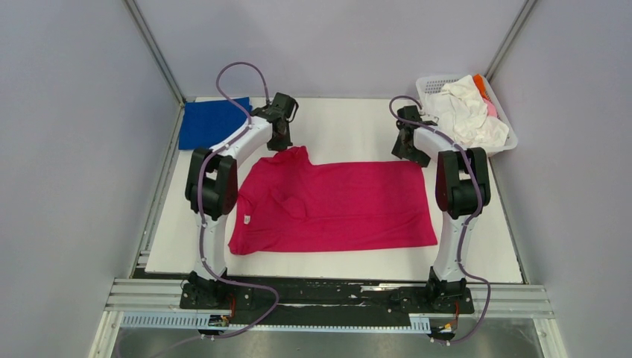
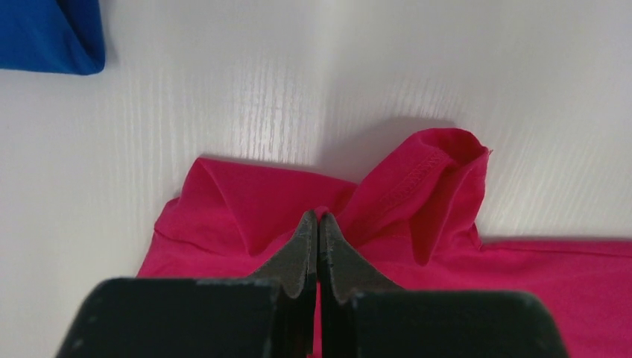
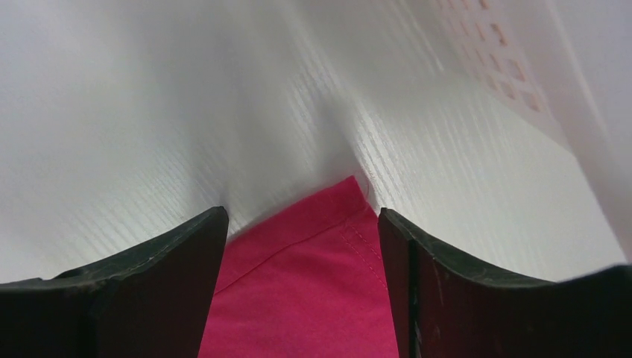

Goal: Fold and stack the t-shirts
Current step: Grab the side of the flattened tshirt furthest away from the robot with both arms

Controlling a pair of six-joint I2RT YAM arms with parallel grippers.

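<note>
A magenta-red t-shirt (image 1: 335, 205) lies spread flat on the white table, its neck label to the left. My left gripper (image 1: 282, 142) is at the shirt's far left corner, where a sleeve (image 2: 425, 186) is bunched up. It (image 2: 318, 216) is shut, with a thin fold of the red cloth pinched between the jaws. My right gripper (image 1: 408, 153) hovers at the far right corner of the shirt (image 3: 298, 283). It (image 3: 302, 216) stands open, the hemmed corner lying between the two fingers without touching them. A folded royal-blue t-shirt (image 1: 212, 121) lies at the far left of the table.
A white lattice basket (image 1: 436, 80) stands at the far right, close beside my right arm, holding crumpled white cloth (image 1: 466, 112) with orange (image 1: 481, 83) and pink (image 1: 492, 108) showing. The blue shirt's edge (image 2: 52, 33) is just left of my left gripper. Grey walls enclose the table.
</note>
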